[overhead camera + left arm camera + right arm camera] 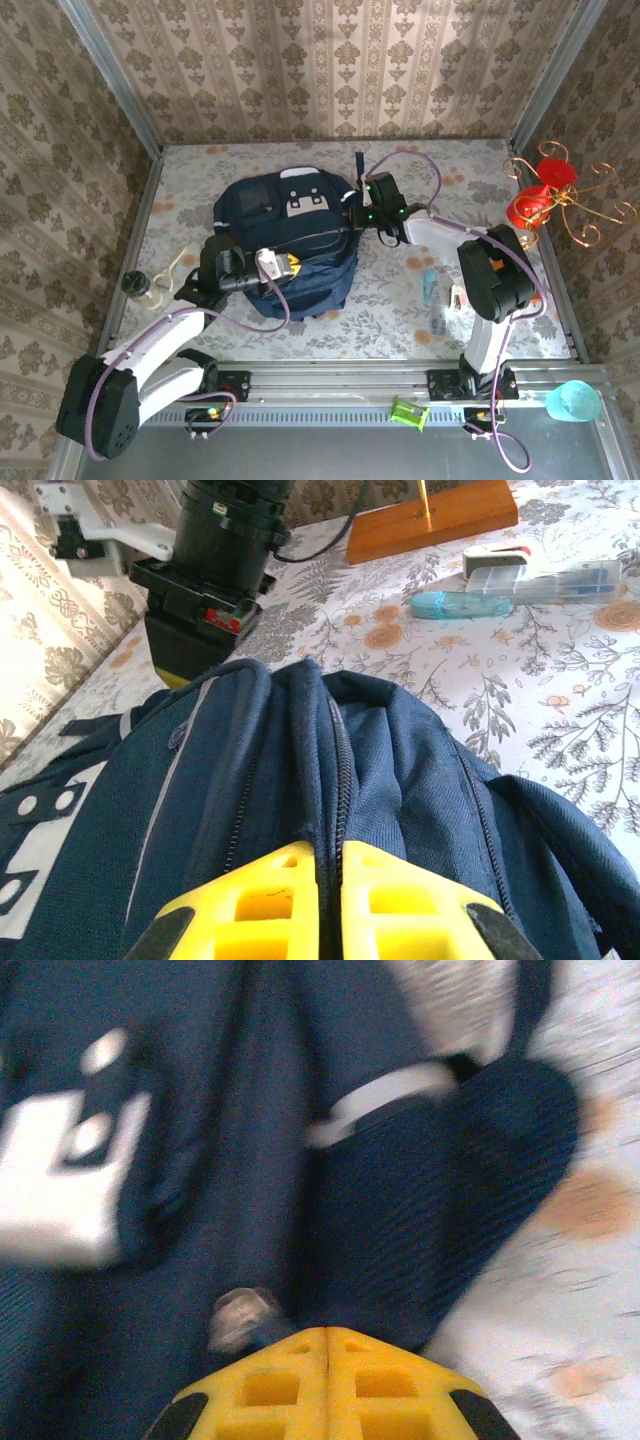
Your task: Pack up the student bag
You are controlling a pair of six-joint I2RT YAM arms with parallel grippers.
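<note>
The student bag [320, 260] lay at the middle of the table [400, 330], top end toward the far wall. The left gripper [288, 265] was at the bag's near left part and the right gripper [362, 215] at its far right edge.

**Step in hand.** This was judged to be preparation of the bag, with both arms gripping it at opposite ends of a zip line. The blue tube [460, 605] and the clear case [545, 578] lay on the table to the right, well apart from the bag, so packing proper appeared not yet begun.

**Gripper state.**
- Left gripper: jaws closed to a narrow line on the raised fold of fabric carrying the zip.
- Right gripper: jaws fully closed. Whether fabric or a puller sat between them could not be told, as that view was blurred.

**Next move.** It would call for one arm to hold the fabric taut while the other drew the slider along the zip. A slack hold would probably let the bag drag across the table.

**Differences between views.**
- The left wrist view showed the zip ridge running away from the yellow fingers [270, 905] toward the right gripper's black body beyond the bag.
- The right wrist view showed the white patch [60, 1185] and a small pale piece [240, 1320], possibly a zip pull, just beside the left finger.
- The top external view gave both arms' placement on the bag
</note>
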